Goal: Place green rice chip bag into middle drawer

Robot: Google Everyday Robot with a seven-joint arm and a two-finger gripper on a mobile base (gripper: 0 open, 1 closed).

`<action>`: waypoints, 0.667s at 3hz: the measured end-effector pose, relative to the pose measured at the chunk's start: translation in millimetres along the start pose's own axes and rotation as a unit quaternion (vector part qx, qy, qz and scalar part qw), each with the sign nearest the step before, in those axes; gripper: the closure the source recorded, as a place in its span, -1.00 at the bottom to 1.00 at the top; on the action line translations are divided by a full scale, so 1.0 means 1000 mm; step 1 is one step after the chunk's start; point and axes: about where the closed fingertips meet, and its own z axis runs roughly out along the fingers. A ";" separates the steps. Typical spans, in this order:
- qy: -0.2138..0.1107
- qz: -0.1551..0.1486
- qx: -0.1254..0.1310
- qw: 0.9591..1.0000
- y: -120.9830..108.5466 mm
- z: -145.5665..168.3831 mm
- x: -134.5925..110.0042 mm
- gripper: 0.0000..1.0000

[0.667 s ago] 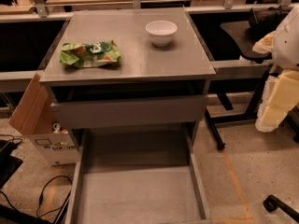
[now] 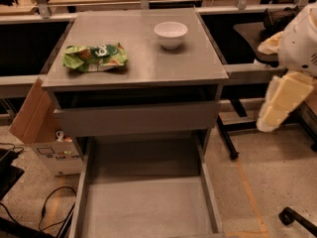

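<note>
The green rice chip bag lies flat on the left side of the grey cabinet top. The middle drawer is pulled far out below, with a bare grey floor and thin side walls. My gripper hangs on the white arm at the right edge of the camera view. It is beside the cabinet, above the level of the cabinet top, far to the right of the bag and holding nothing.
A white bowl stands on the cabinet top at the back right. A narrower drawer shows as a plain grey front panel above the open one. A cardboard box leans at the left. Cables lie on the floor.
My arm and gripper have shifted slightly to the left. The bag, bowl and drawer have not moved.
</note>
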 end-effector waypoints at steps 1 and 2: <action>-0.109 -0.012 0.010 0.994 -0.046 0.035 -0.042 -1.00; -0.207 -0.023 0.018 0.978 -0.097 0.064 -0.090 -1.00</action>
